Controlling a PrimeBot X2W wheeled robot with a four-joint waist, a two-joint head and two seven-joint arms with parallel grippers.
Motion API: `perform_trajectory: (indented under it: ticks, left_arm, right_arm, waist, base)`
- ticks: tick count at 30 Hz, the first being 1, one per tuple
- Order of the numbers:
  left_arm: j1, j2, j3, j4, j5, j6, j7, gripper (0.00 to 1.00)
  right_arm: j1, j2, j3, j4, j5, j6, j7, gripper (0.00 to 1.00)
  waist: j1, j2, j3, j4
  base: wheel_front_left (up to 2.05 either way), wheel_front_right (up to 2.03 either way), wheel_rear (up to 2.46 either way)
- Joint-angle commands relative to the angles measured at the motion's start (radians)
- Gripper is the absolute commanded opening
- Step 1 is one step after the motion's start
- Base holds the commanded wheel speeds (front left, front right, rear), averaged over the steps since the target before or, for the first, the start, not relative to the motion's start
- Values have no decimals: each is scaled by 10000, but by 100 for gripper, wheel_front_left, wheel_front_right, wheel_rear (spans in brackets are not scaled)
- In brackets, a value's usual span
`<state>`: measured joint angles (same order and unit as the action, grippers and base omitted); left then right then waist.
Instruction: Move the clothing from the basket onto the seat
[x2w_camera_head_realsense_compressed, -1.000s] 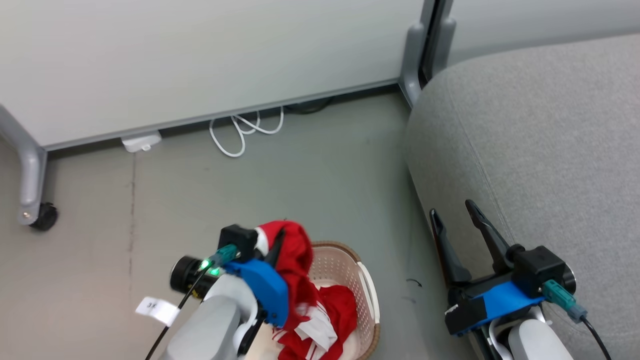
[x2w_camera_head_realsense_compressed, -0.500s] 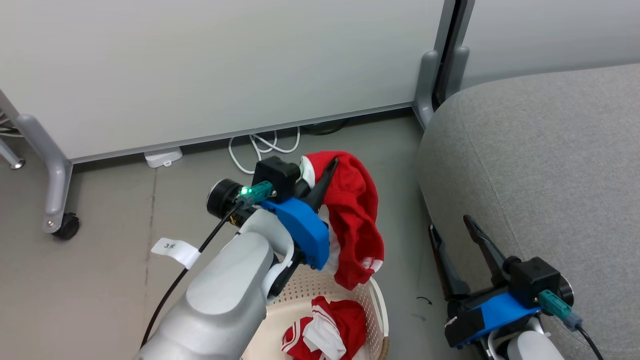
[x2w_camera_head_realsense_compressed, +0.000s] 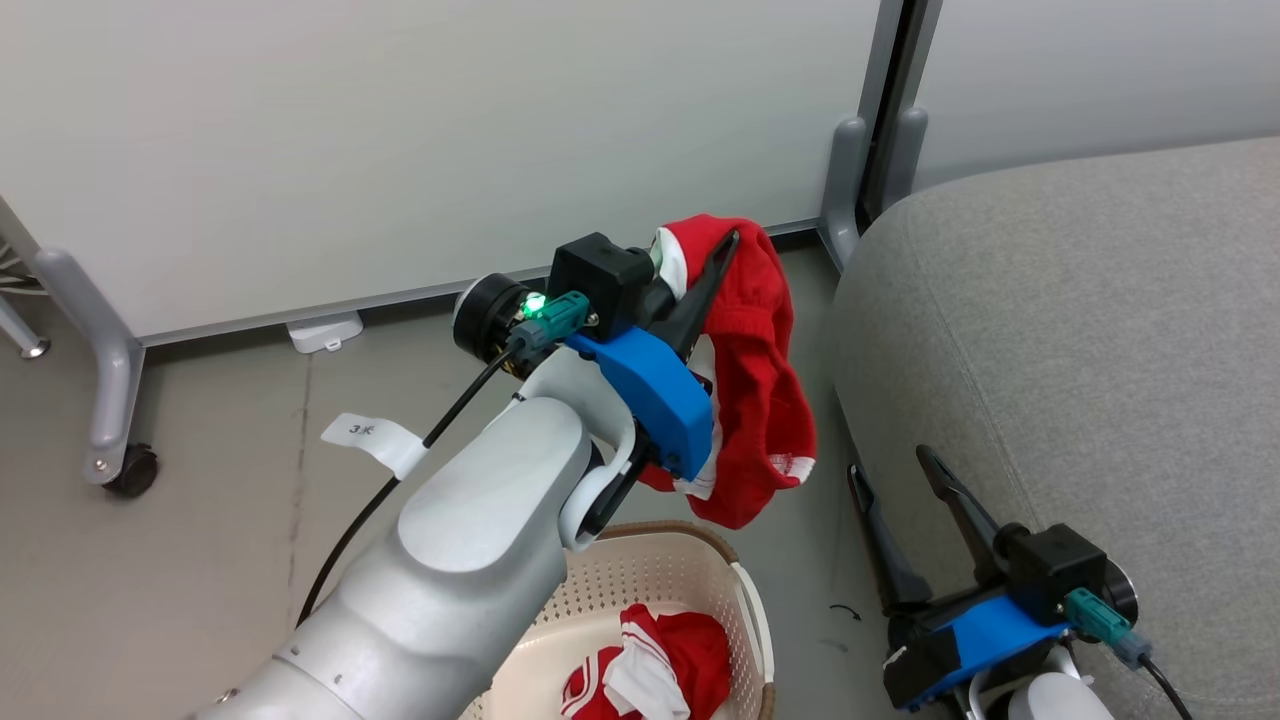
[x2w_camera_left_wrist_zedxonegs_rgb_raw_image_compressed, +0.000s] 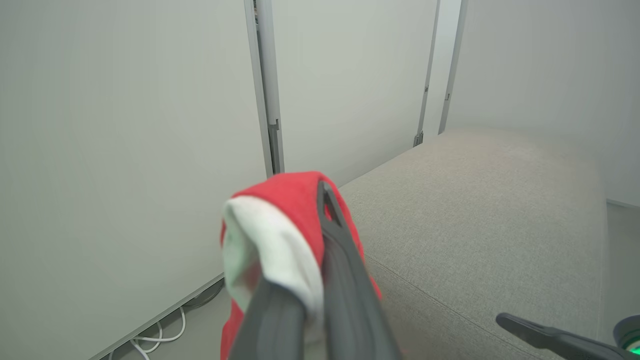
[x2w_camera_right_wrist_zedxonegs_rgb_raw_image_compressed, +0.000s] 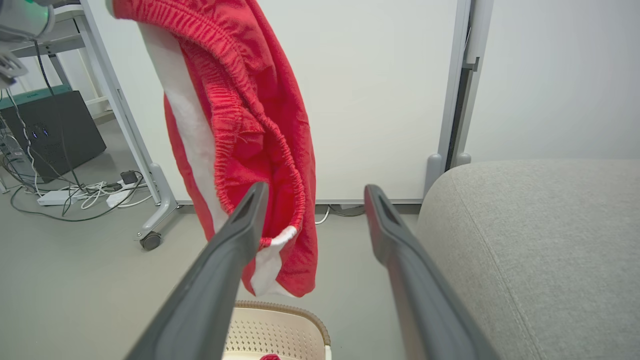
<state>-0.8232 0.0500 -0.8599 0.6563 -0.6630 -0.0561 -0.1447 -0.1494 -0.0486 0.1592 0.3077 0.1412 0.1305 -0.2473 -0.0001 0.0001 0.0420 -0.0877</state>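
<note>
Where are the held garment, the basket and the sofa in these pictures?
held garment (x2w_camera_head_realsense_compressed: 765, 400), head view, on its hanging red fabric.
basket (x2w_camera_head_realsense_compressed: 660, 585), head view, on its perforated inner wall.
sofa (x2w_camera_head_realsense_compressed: 1080, 330), head view, on its grey top surface.

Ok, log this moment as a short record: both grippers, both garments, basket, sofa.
left gripper: shut on the held garment, lifted clear of the basket
held garment: red, hanging in the air beside the sofa, not on it
second garment: crumpled inside the basket
basket: on the floor
right gripper: open, empty, by the sofa's front
sofa: no clothing on the visible part
</note>
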Motion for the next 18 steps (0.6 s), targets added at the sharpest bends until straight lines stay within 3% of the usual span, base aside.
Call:
perform_trajectory:
  ticks: [1,18]
  left_arm:
    - [-153,11,-71,6,-79,44,-74,0]
    - [-521,9,-1125,229,-1075,390,-476,0]
  right_arm:
    - [122,-32,13,35,-43,5,24,100]
    - [-238,-32,532,135,-104,5,293,100]
  waist:
    - [1,-1,-46,-1]
    - [1,-1,-269,24]
  base:
    - [0,0,0]
    - [0,0,0]
